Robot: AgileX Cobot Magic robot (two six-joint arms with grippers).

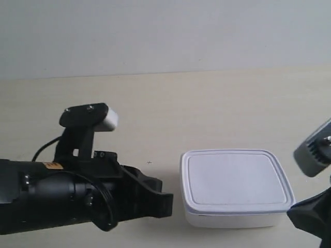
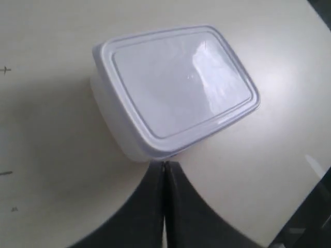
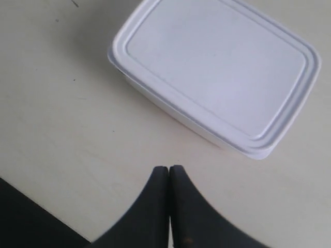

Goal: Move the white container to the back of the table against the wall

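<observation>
Left gripper (image 2: 164,170), jaws pressed together, sat just beside the container (image 2: 176,88); right gripper (image 3: 169,173) likewise, near it; arm label (image 1: 51,165) unreadable.

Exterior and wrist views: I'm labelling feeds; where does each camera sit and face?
Exterior view: off the arms, facing the pale grey wall across the cream wood-grain table; black arm at its left, another arm at right.
Left wrist view: on left arm, looking down past the shut left end effector at the white plastic lidded container.
Right wrist view: likewise, past shut right end effector.
Shared: all three show the container.
</observation>
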